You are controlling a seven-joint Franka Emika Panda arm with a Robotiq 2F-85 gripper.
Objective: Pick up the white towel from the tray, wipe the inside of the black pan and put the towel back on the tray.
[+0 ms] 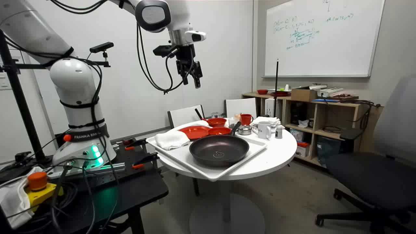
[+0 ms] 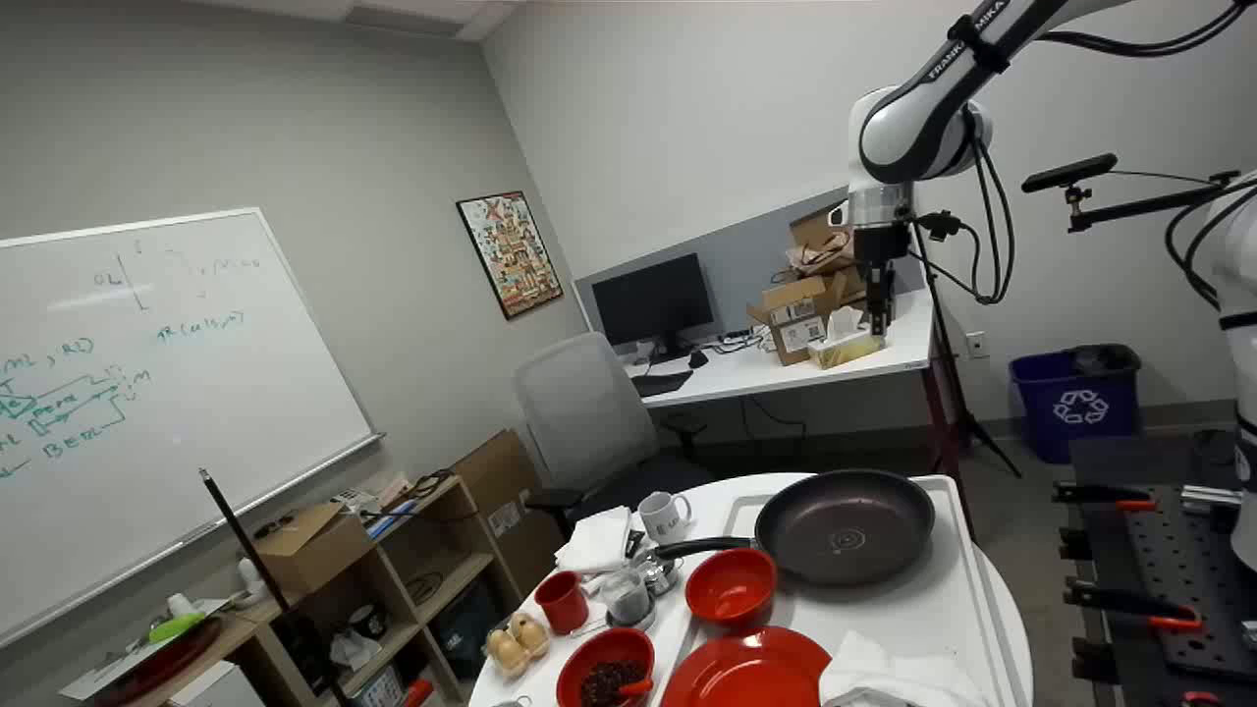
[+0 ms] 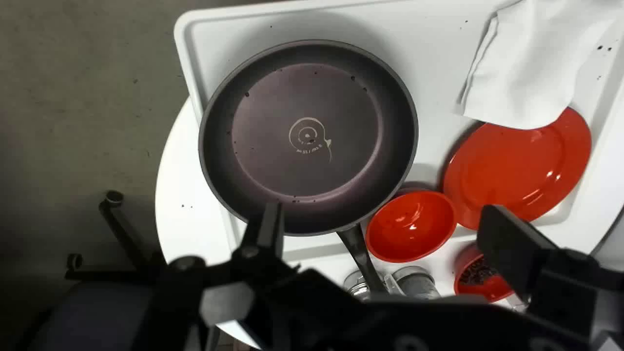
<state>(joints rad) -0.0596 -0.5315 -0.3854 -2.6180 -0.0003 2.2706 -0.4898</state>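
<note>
The white towel (image 3: 531,63) lies loosely folded on the white tray (image 3: 441,44), partly over the edge of the red plate; both exterior views show it too, near the arm's side (image 1: 172,140). On the same tray sits the black pan (image 3: 307,141), facing up, with a few small dark specks inside. Its handle (image 3: 358,251) reaches out past the tray's rim. High above the table hangs my gripper (image 1: 191,83), pointing down. In the wrist view its fingers (image 3: 273,226) stand wide apart and hold nothing.
Beside the pan are a red plate (image 3: 516,168) and a red bowl (image 3: 411,226). Another red bowl (image 2: 601,656) with dark bits, a red mug (image 2: 563,601), eggs (image 2: 517,643), a jar (image 2: 627,597) and a white mug (image 2: 664,517) crowd the round table beyond the tray.
</note>
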